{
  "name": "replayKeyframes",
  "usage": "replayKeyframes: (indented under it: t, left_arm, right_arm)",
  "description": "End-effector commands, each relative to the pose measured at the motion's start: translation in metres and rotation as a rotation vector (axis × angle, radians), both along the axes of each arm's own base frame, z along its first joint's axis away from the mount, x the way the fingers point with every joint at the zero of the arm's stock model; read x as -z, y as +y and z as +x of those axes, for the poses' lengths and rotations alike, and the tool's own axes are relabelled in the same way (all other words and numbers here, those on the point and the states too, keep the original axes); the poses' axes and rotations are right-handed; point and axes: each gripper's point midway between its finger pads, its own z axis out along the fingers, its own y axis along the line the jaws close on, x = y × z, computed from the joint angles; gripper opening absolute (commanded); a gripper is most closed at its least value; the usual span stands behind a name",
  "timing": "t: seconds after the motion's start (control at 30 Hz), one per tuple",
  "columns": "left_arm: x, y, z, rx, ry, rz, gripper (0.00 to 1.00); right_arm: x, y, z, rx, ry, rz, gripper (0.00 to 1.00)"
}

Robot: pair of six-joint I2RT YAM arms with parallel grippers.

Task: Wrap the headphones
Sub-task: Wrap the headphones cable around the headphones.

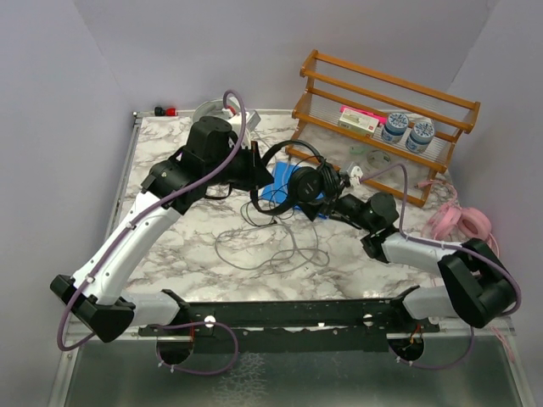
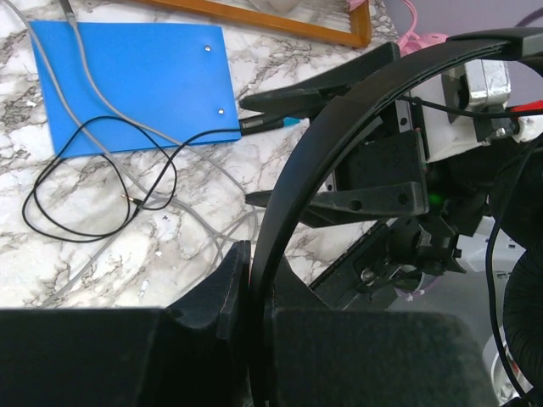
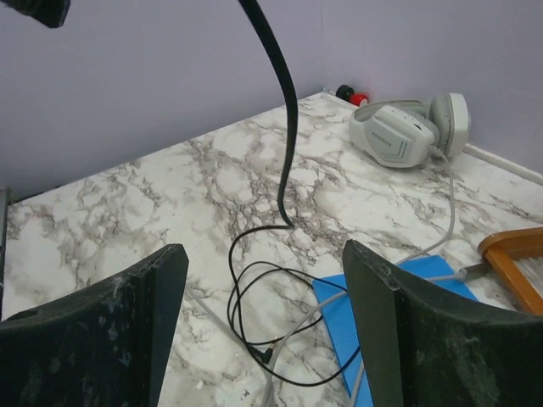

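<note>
item: small black headphones (image 1: 302, 181), raised over the bench (image 1: 170, 254), headband (image 2: 339, 127) clamped in the left tool (image 2: 254, 292); thin cable (image 3: 287, 127) hangs near-vertical at 12 o'clock from the nearer right tool (image 3: 263, 254), jaws spread, apparently empty.

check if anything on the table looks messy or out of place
The black headphones are raised off the table, but their thin cable hangs down and sprawls in loose, unwrapped loops on and beside the blue sheet, crossing the grey cable of the grey-white headphones. Nothing looks broken or spilled.
</note>
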Motion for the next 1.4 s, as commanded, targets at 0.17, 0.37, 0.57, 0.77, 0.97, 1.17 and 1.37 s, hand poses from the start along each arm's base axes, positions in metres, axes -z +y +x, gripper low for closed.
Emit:
replayKeyframes:
  t: [0.17,0.37,0.57,0.77,0.97,1.17,1.37]
  left_arm:
    - [-0.024,-0.001,0.009,-0.071,-0.018,-0.070,0.00]
    - [0.002,0.003,0.028,-0.158,0.009,-0.024,0.00]
    - [0.024,-0.007,0.040,-0.147,0.058,-0.039,0.00]
    - [0.049,-0.001,0.063,-0.255,0.047,-0.018,0.00]
    - [0.079,0.029,0.094,-0.526,-0.014,-0.020,0.00]
    - [0.093,0.045,0.106,-0.663,-0.044,-0.058,0.00]
    - [0.093,0.041,0.106,-0.642,-0.048,-0.055,0.00]
  right_arm:
    - [-0.048,-0.005,-0.003,0.019,-0.092,0.154,0.81]
    - [-0.021,-0.027,-0.014,0.111,0.095,0.065,0.83]
    - [-0.027,-0.059,-0.052,0.160,0.105,0.042,0.83]
    - [-0.082,-0.067,-0.057,0.186,0.200,0.097,0.87]
    - [-0.102,-0.043,-0.038,0.180,0.600,0.139,0.93]
    - [-0.101,-0.032,-0.031,0.163,0.721,0.240,0.88]
    - [-0.078,-0.020,-0.022,0.151,0.846,0.313,0.93]
